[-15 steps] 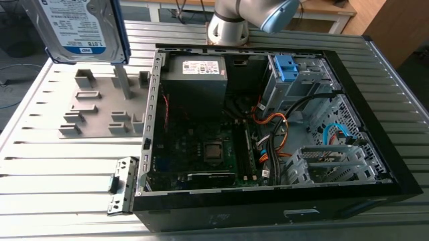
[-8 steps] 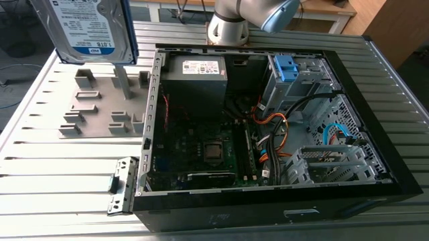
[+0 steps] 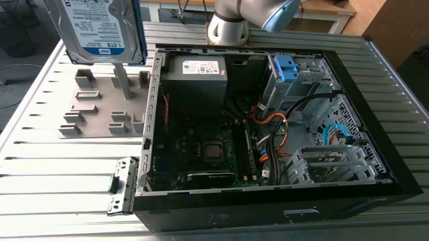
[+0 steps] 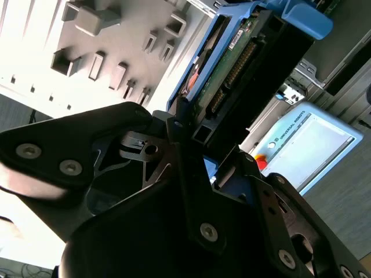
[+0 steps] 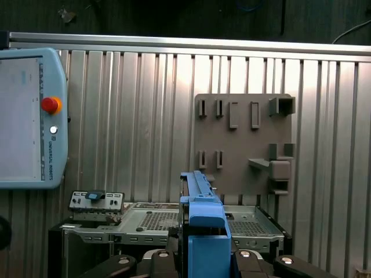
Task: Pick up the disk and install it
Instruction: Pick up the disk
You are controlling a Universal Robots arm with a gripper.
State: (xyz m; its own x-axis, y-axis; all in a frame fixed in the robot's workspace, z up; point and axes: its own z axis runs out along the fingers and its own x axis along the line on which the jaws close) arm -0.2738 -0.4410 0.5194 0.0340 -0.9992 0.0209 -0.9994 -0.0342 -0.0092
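1. Right now the disk (image 3: 100,30) is hanging up in the air, standing on its edge, with its white-and-blue label showing in the exterior view.
2. In both wrist views the gripper (image 4: 197,136) (image 5: 203,258) is pinching the disk tight, with its black jaws pressing on both sides.
3. Below the disk, a grey holder plate (image 3: 94,115) is lying flat, and the disk is not touching it.
4. That plate is resting on the ribbed metal table (image 3: 40,160), just beside the open computer case (image 3: 268,213), on the exterior view's left.
5. Inside the case, a small blue bracket (image 3: 286,68) is sitting.
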